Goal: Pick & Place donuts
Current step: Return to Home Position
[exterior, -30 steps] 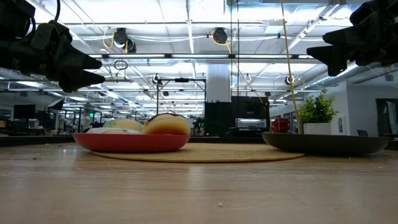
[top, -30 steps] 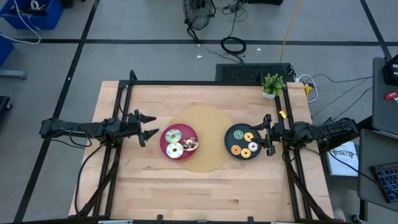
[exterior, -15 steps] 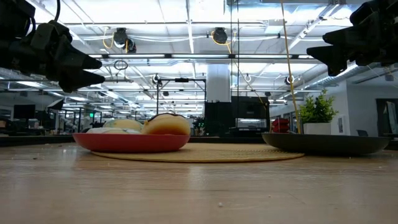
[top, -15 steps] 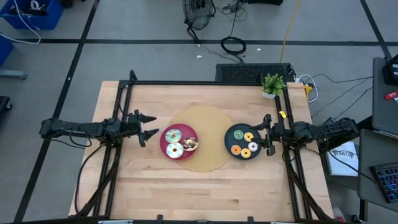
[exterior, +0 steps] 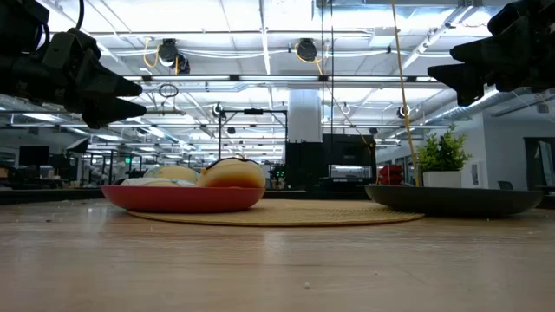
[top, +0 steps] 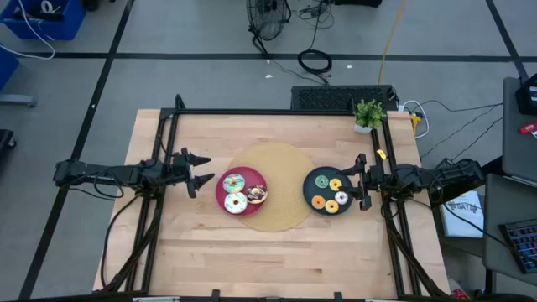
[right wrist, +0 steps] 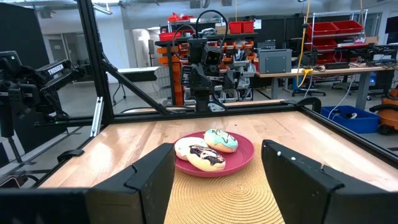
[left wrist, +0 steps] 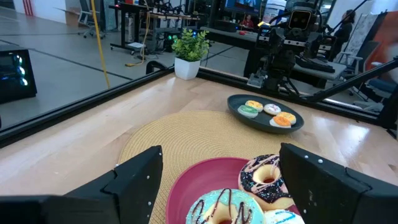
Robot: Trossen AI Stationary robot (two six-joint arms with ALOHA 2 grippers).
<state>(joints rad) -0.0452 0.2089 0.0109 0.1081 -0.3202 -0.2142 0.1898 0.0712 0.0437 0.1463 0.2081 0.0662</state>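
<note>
While the left claw (top: 205, 169) and right claw (top: 360, 180) hang open and empty at the worktop's (top: 210, 252) sides, three donuts (top: 234, 182) sit on the pink plate (top: 221, 190), smaller ones on the black plate (top: 308, 191).

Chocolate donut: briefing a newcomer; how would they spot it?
On the table, the pink plate sits on the woven mat's left edge. Of the three on it, the chocolate donut lies nearest the black plate, unlike the teal donut and white donut.

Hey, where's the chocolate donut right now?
In the high view the chocolate donut lies on the pink plate, on its side toward the black plate, beside the teal donut and white donut.
</note>
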